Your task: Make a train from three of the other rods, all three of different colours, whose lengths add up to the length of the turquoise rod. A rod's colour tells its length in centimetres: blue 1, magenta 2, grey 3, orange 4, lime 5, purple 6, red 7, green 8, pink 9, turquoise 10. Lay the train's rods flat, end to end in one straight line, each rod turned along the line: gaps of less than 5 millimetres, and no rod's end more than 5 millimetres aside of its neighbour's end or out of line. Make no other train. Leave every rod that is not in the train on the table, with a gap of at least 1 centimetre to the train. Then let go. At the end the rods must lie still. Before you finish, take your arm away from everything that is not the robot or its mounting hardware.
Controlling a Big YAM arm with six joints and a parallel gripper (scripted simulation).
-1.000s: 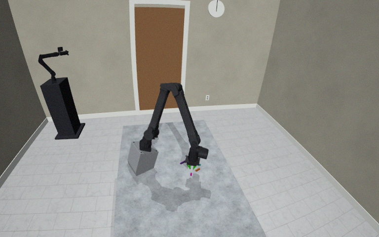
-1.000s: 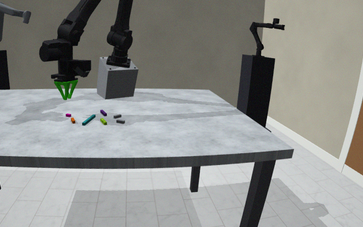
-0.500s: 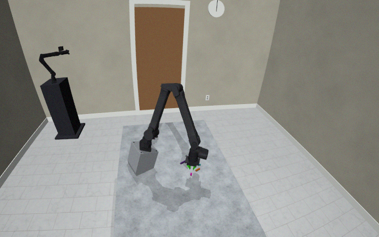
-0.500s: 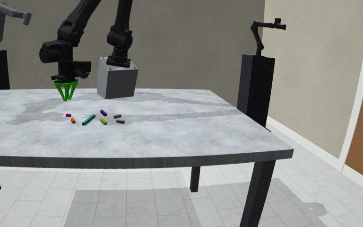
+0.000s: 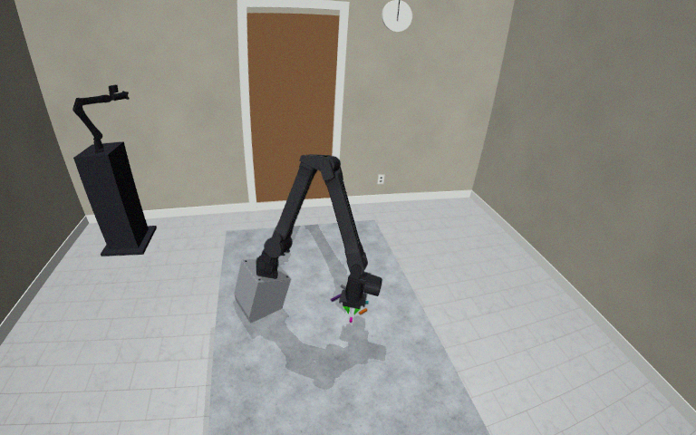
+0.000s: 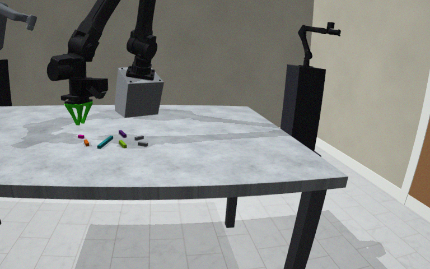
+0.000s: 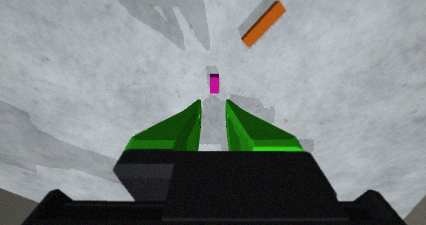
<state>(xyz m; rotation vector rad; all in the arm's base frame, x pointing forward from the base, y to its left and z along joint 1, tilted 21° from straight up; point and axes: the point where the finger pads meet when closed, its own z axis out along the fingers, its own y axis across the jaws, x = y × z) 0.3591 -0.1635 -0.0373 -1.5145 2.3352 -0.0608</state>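
Seven rods: two grey rods [image 6: 139,137], and one each of magenta [image 6: 80,136], orange [image 6: 86,142], turquoise [image 6: 104,142], purple [image 6: 122,133], lime [image 6: 122,143].

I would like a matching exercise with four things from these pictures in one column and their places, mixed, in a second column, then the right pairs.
Things:
1. magenta rod
2. orange rod
3. turquoise rod
4. pincer

Places:
A. between the orange and lime rods
B. raised above the table, holding nothing
C. nearest below the pincer
D. just in front of the magenta rod

Pairs: 1-C, 2-D, 3-A, 4-B
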